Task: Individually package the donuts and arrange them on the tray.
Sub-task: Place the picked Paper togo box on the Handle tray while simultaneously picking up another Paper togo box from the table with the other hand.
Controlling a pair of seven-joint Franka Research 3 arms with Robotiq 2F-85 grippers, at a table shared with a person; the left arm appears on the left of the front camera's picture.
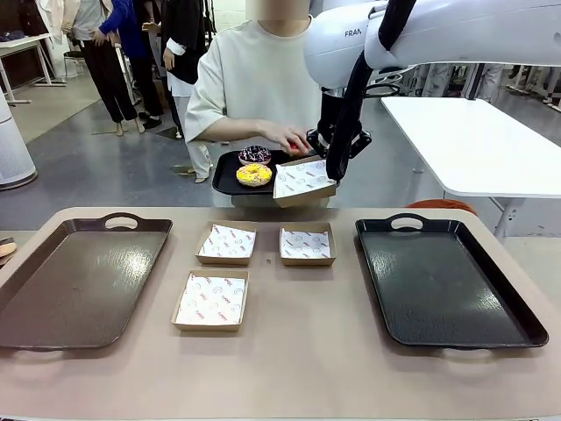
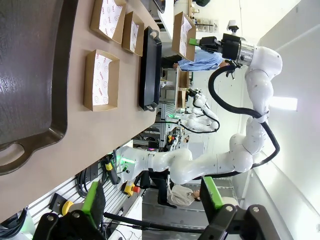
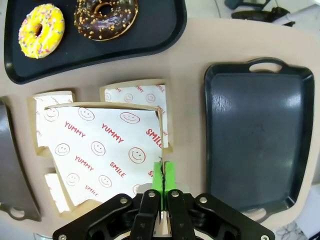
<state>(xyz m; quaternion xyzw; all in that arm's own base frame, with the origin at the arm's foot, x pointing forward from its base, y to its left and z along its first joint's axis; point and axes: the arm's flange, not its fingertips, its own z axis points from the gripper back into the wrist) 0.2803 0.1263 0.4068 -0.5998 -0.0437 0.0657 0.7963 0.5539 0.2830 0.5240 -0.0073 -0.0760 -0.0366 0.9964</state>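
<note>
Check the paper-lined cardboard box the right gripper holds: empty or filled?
Empty. The paper-lined cardboard box shows a bare liner, the right gripper pinching its rim; the yellow-iced donut lies on the small black tray.

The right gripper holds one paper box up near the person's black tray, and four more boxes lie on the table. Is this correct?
Not fully. The front view shows three boxes on the table, not four. The right gripper does hold one box up near the person's tray.
</note>
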